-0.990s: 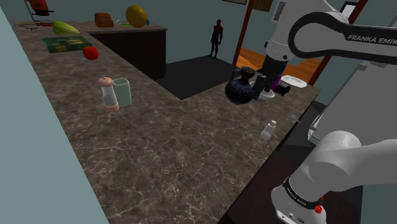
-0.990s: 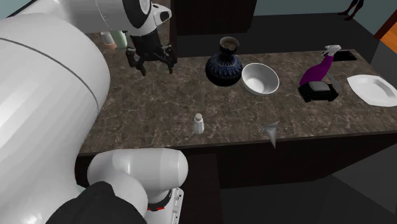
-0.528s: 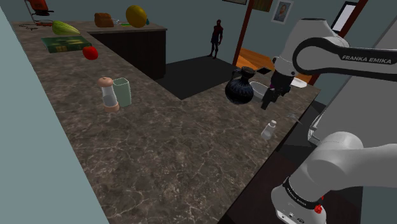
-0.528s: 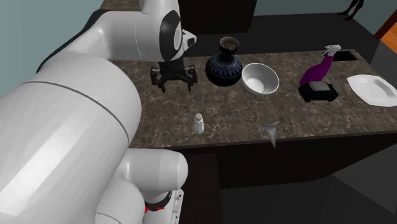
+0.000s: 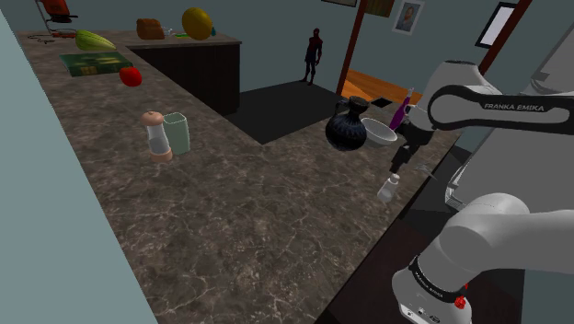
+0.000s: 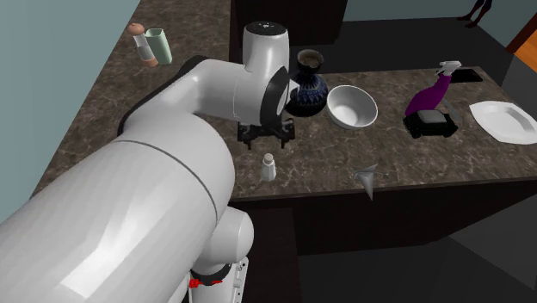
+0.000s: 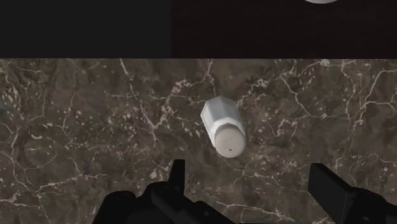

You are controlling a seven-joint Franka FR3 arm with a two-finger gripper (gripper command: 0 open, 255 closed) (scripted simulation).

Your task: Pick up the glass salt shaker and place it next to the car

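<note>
Whitish salt shaker [image 7: 224, 127] upright on dark veined counter [image 7: 89, 121], near its edge; just above, gripper [image 7: 249, 175], fingers spread apart, clasping nothing.

Second exterior view: we place the salt shaker [image 6: 268, 167] on the counter [image 6: 430, 163] near its edge, with the gripper [image 6: 268, 140] at twelve o'clock, the vase [image 6: 306, 83] at one, the bowl [image 6: 352, 107] at two.

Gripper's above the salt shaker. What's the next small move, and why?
Probably a slight sideways shift to centre the salt shaker between the fingers before descending. The gripper is open above it, not touching, and the shaker sits nearer one finger than the other.
</note>
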